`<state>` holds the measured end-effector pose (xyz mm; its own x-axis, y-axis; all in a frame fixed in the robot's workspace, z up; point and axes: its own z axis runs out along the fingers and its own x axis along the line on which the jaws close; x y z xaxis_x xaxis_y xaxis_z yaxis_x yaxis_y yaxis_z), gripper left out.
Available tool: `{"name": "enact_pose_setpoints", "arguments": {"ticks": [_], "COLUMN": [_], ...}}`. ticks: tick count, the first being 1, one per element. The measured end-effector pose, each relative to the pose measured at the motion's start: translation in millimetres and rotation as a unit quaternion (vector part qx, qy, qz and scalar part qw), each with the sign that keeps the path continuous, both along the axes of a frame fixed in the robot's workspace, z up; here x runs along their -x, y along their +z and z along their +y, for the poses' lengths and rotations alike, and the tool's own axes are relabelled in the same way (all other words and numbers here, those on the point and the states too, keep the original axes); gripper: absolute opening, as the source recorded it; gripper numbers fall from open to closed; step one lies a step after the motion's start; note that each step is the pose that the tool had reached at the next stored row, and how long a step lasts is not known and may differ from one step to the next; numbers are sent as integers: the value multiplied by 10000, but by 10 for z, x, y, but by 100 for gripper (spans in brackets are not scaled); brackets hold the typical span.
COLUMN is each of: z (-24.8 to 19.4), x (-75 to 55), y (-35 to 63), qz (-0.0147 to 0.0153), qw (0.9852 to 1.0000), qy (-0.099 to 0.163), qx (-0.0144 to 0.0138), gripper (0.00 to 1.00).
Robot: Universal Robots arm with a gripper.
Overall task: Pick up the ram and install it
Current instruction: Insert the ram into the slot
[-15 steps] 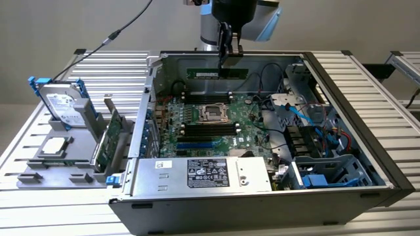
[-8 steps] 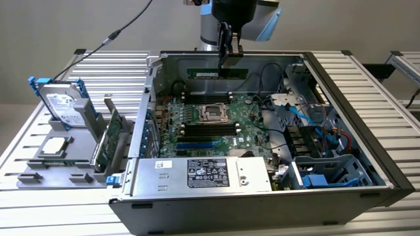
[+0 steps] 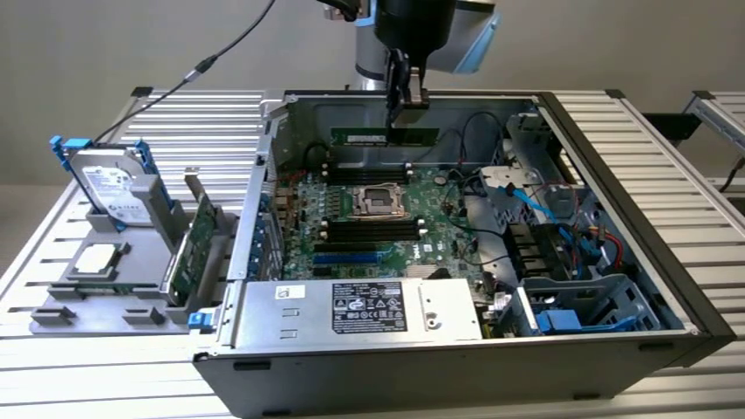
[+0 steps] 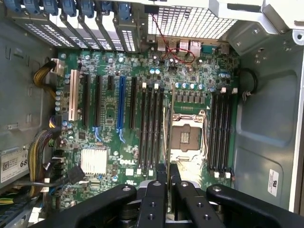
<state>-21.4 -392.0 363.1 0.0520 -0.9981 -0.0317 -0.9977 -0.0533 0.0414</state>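
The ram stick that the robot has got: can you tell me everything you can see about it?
The ram is a long, thin green board. The hand is shut on its top edge, near the middle, so it hangs level and on edge inside the open computer case, just above the motherboard's far black slots. It seems to touch only the hand.

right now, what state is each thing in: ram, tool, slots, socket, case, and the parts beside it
ram, held in the tool, long edge level, above the motherboard, not seated
tool, shut on the ram
memory slots, empty
cpu socket, looks empty
case, side open
hard drive, upright in the grey holder
expansion card, on edge in the holder
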Motion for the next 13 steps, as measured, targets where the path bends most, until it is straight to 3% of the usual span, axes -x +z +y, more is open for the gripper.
{"name": "enact_pose_setpoints", "arguments": {"ticks": [13], "z": [-171], "x": [15], "y": [-236], "qz": [0], "qw": [10000], "qy": [20], "qx": [0], "gripper": [14]}}
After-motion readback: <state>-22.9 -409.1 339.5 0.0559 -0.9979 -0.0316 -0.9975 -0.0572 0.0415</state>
